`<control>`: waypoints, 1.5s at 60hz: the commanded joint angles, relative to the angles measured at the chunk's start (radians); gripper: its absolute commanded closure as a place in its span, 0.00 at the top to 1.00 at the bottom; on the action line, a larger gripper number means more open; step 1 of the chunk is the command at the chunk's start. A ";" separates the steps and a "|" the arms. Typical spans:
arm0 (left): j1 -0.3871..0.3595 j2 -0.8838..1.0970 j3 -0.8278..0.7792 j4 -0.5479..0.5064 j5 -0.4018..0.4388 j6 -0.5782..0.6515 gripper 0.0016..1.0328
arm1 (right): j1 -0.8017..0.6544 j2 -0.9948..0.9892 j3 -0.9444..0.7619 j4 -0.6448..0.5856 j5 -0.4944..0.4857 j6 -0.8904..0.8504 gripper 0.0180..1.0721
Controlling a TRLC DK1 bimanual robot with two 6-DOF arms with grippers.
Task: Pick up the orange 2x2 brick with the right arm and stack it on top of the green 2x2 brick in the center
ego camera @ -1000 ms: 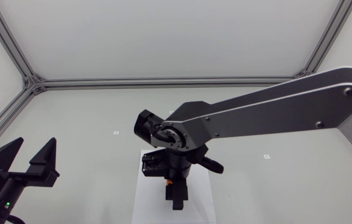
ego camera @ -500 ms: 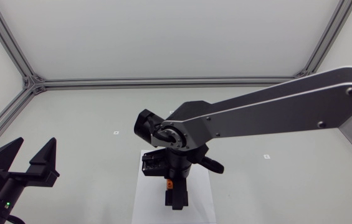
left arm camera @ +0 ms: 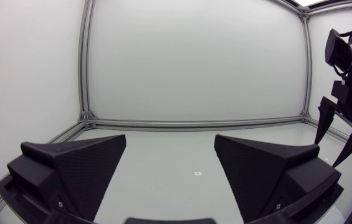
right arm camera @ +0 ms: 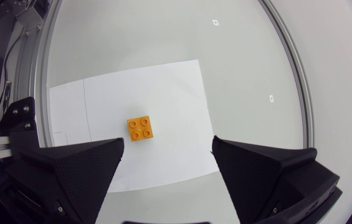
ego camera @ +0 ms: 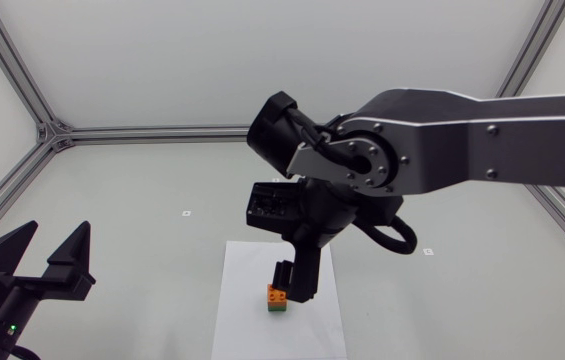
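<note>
The orange 2x2 brick (ego camera: 276,293) sits on top of the green 2x2 brick (ego camera: 278,309) on a white paper sheet (ego camera: 252,320) in the middle of the table. My right gripper (ego camera: 295,283) hangs open above and just beside the stack, touching nothing. In the right wrist view the orange brick (right arm camera: 141,129) lies well below and ahead of the open right gripper (right arm camera: 168,180), its studs up, and it hides the green brick. My left gripper (ego camera: 47,255) rests open at the near left, holding nothing, as the left wrist view (left arm camera: 169,180) also shows.
The white sheet (right arm camera: 163,93) lies flat under the stack. Small white markers (ego camera: 186,213) dot the grey tabletop. An aluminium frame (ego camera: 52,133) borders the table at the back and sides. My right arm's links (ego camera: 442,150) span the area above the table's right half.
My right gripper has let go of the orange brick on the green one and risen up and back. The stack, hidden before, now shows. The left arm has not moved.
</note>
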 commanded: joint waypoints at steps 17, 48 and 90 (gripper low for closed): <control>0.002 -0.008 -0.041 -0.015 0.006 0.013 0.96 | -0.256 -0.328 -0.204 -0.026 -0.064 0.071 0.96; 0.002 -0.008 -0.041 -0.015 0.004 0.013 0.96 | -0.796 -0.913 -0.617 0.265 -0.121 0.034 0.96; 0.002 -0.008 -0.041 -0.015 0.004 0.013 0.96 | -0.896 -1.381 -0.973 0.516 -0.052 0.256 0.96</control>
